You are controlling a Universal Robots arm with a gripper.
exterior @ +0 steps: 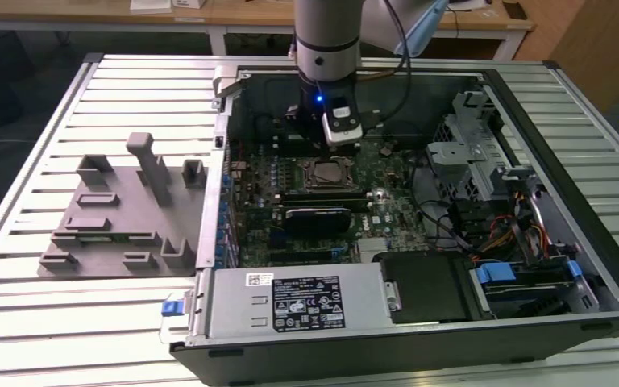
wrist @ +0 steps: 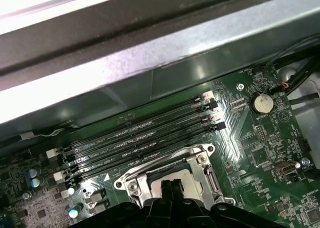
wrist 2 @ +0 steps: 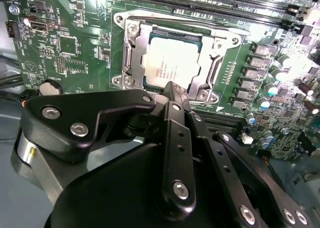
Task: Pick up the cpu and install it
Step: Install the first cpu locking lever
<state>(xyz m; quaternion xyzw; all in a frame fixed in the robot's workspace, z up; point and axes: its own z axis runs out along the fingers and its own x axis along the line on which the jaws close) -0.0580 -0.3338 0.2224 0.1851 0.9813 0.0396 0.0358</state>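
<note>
Ribbed metal tabletop (exterior: 30,322) carries an open computer case (exterior: 600,266) lying on its side, with wooden desks (exterior: 245,16) at the far edge of the exterior view.

Nearest the camera in that view, the power supply (exterior: 293,302) with its white label sits along the case's front wall, a black drive bay (exterior: 428,286) beside it toward the exterior view's right. On the exterior view's left, outside the case, a grey holder tray (exterior: 116,214) of plastic blocks rests on the tabletop, well apart from the arm.

Farther in, the green motherboard (exterior: 385,210) fills the case floor. The cpu (exterior: 324,172) lies flat inside the socket frame (exterior: 344,179), silvery top facing up. In the second wrist view the cpu (wrist 2: 172,61) is seated square within the metal socket frame (wrist 2: 131,58), no part raised. Empty memory slots (wrist: 140,138) run beside the socket in the first wrist view, a coin battery (wrist: 262,103) farther along the board.

The arm (exterior: 329,36) comes down over the far part of the board. The gripper (exterior: 340,139) hangs just above the socket's far edge. In the second wrist view the gripper (wrist 2: 172,91) has its black fingertips drawn together, nothing between them, just beside the cpu's edge; contact cannot be determined. In the first wrist view the fingertips (wrist: 167,188) likewise meet over the socket.
</note>
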